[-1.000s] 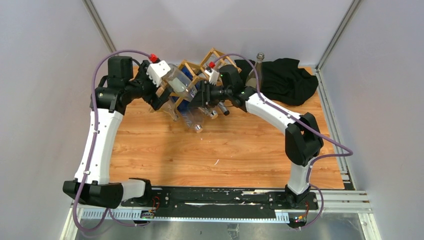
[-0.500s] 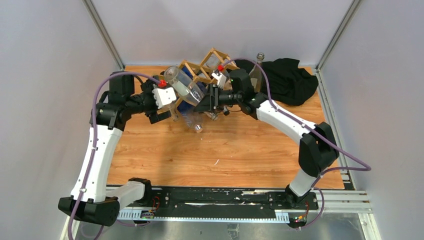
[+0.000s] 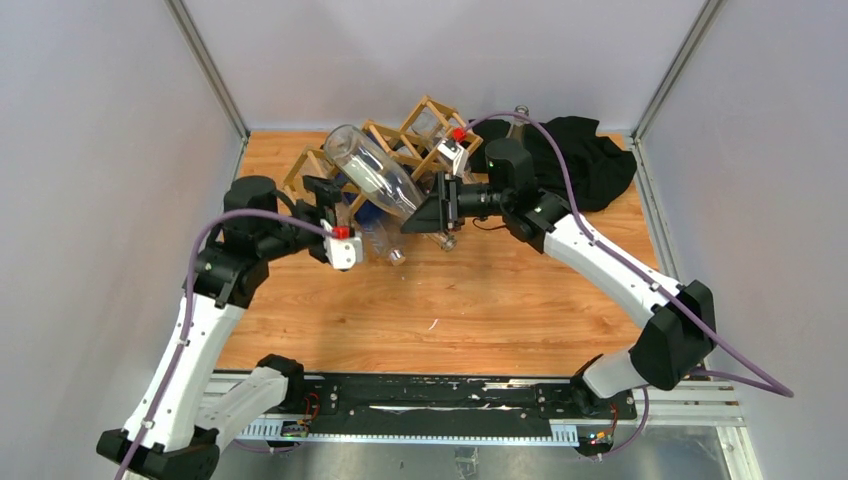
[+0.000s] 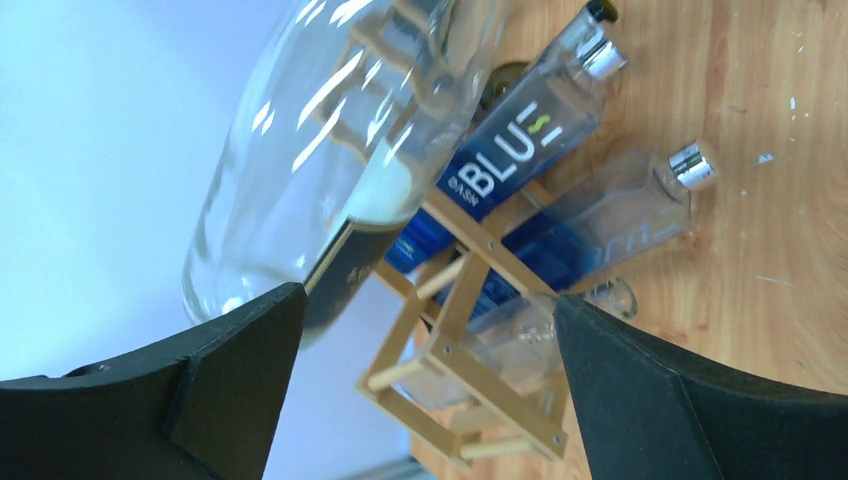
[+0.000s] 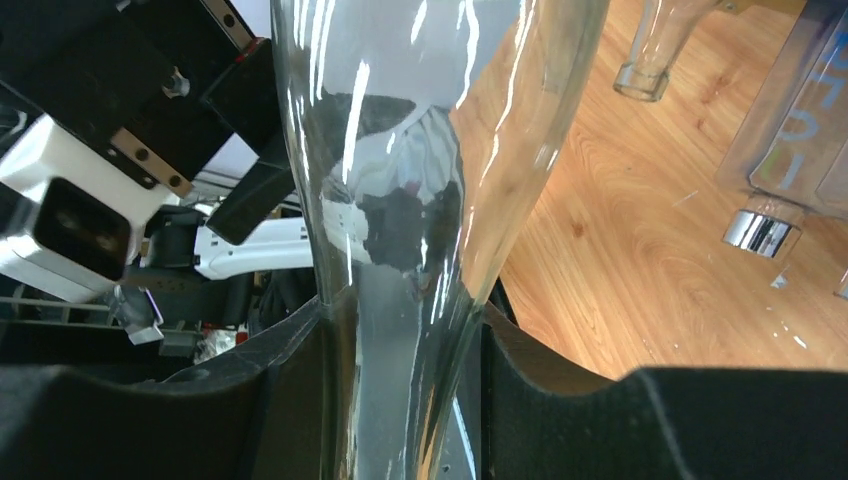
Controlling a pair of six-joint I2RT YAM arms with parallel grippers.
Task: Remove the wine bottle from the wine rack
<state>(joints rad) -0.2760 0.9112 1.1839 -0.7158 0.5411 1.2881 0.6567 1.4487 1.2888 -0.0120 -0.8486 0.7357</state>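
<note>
Wine bottle [image 3: 375, 172]: clear glass, glossy, strong reflections. Rack [image 4: 462, 295]: light bare wood sticks, matt, small metal screw heads at the joints. Table [image 3: 450, 300]: wood-grain top, smooth, slight sheen. Blue bottle [image 4: 510, 155]: clear and blue, glossy; cap [image 4: 692, 165] shiny silver metal. Cloth [image 3: 575, 160]: black fabric, matt, crumpled. Left gripper [image 4: 425, 305] fingers [image 4: 240, 370]: matt black plastic.
</note>
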